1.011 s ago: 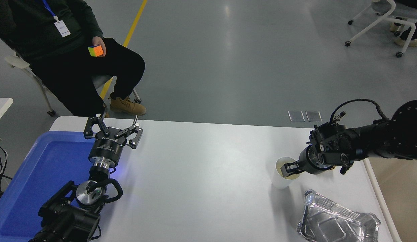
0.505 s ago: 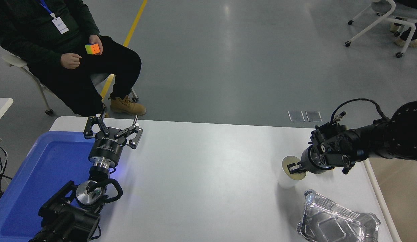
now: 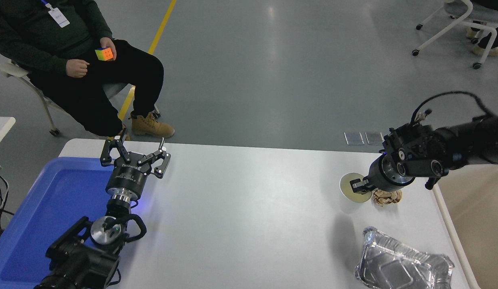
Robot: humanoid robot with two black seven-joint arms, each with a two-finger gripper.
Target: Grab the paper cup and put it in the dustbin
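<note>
Paper cup (image 3: 355, 187) in right claw (image 3: 358, 186), empty

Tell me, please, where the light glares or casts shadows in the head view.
Head view: ceiling lights glare off the grey floor; a soft shadow lies on the table left of the foil tray; the cup in the right claw is blurred by motion.

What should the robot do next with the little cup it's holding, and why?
Probably swing the right pincer to its right, toward the dustbin past the table's right edge. The pincer grips the paper cup by its rim, lifted off the table, and a crumpled brown paper ball lies between it and the bin, so staying high seems wise.
</note>
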